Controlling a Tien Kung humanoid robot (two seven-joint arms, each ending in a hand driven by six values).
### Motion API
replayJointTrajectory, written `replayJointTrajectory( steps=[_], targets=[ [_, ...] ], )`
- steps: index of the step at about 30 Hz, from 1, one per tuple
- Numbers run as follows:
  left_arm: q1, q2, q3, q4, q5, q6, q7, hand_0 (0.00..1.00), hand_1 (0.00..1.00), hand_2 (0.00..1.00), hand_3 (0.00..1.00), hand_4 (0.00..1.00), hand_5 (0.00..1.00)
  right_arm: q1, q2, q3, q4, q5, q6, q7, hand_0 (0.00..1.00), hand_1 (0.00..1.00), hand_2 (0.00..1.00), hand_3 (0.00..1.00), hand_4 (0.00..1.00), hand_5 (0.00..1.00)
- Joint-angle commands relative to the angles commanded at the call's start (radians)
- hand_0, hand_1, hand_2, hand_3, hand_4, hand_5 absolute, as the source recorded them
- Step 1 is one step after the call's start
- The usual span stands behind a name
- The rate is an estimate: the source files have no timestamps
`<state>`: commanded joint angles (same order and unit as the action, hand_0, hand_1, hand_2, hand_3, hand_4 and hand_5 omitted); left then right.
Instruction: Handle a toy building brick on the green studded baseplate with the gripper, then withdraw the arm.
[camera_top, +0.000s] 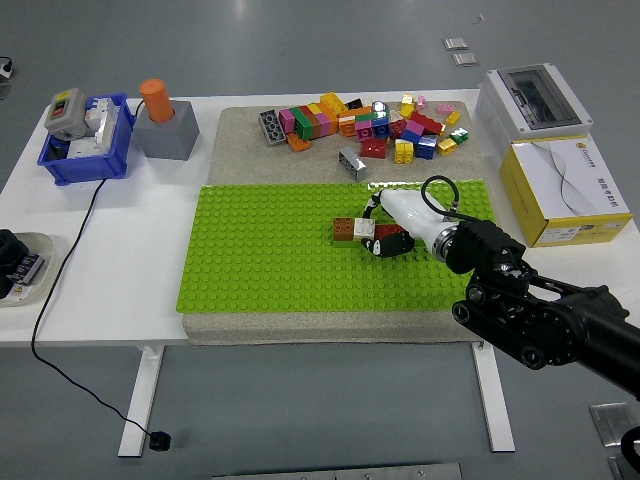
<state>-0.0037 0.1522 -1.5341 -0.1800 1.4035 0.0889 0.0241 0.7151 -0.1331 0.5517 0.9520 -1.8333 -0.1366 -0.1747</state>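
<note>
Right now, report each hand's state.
Left hand: not in view.
Right hand: over the green baseplate, fingers at the white brick; grasp cannot be told.

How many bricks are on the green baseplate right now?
4 visible on the green baseplate: a brown brick, a white brick touching its right side, a red brick at the right hand, and a green brick under the brown and white ones. The hand may hide more.

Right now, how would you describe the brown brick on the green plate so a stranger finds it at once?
Look at the big green studded baseplate in the middle of the white table. Near its centre-right, a short row of bricks sits by the right hand. The brown brick is the leftmost one, beside a white brick.
</note>
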Motion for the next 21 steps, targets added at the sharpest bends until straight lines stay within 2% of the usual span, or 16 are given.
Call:
replayJointTrajectory(
  steps=[1, 6, 7, 21],
  targets=[
    [0.000, 0.000, 0.000, 0.000, 0.000, 0.000, 0.000, 0.653, 0.610, 0.585, 0.620, 0.641, 0.157, 0.001, 0.000, 0.000, -0.001, 0.000, 0.000, 0.000, 0.759, 0.752, 0.779, 0.540, 0.685, 0.242],
    [-0.002, 0.000, 0.003, 0.000, -0.002, 0.000, -0.001, 0.653, 0.610, 0.585, 0.620, 0.641, 0.157, 0.003, 0.000, -0.002, -0.001, 0.000, -0.002, -0.001, 0.759, 0.752, 0.779, 0.540, 0.685, 0.242],
    [-0.002, 0.000, 0.004, 0.000, -0.003, 0.000, -0.001, 0.653, 0.610, 0.585, 0.620, 0.640, 0.157, 0.003, 0.000, -0.002, 0.000, -0.001, -0.002, -0.001, 0.760, 0.752, 0.784, 0.616, 0.685, 0.241],
    [-0.008, 0.004, 0.007, 0.000, 0.000, -0.002, -0.001, 0.653, 0.610, 0.586, 0.620, 0.641, 0.157, 0.010, 0.002, -0.012, 0.000, 0.006, -0.004, -0.003, 0.760, 0.754, 0.787, 0.638, 0.685, 0.240]
  ],
)
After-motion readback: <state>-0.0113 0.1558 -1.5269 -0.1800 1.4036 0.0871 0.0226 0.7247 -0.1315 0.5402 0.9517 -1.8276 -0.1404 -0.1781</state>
